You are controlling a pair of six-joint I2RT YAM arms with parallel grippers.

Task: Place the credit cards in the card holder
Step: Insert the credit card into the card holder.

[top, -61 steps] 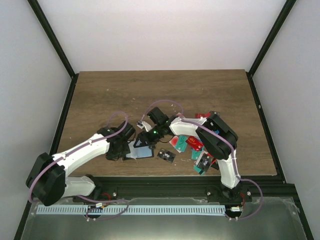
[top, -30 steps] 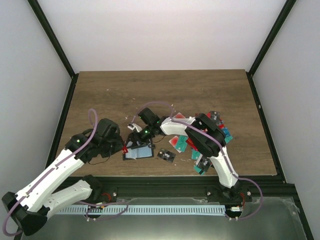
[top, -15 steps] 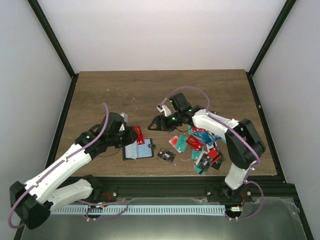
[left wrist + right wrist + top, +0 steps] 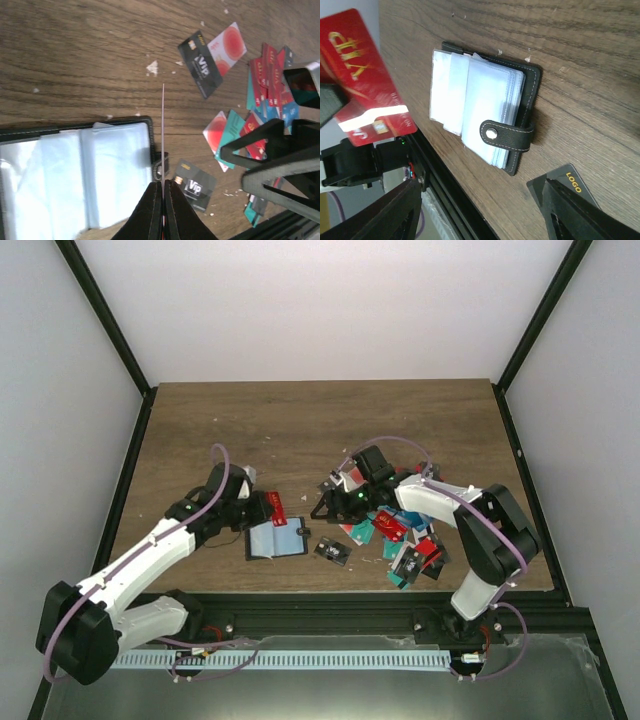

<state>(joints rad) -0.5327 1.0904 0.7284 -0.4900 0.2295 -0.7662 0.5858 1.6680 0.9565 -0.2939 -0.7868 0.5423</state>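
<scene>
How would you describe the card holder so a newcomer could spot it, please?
Near the front edge of the wooden table, between the arms, the card holder lies open. It is a black wallet with pale blue sleeves and a snap tab, bigger than the loose cards.

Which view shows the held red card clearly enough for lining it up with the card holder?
Right wrist: red card face-on with readable lettering, card holder in focus, its clear sleeves pale yet with distinct edges. Left wrist: the card is edge-on, only a thin line; the sleeves look washed out. Top external: even light, soft shadows, but the card is small.
</scene>
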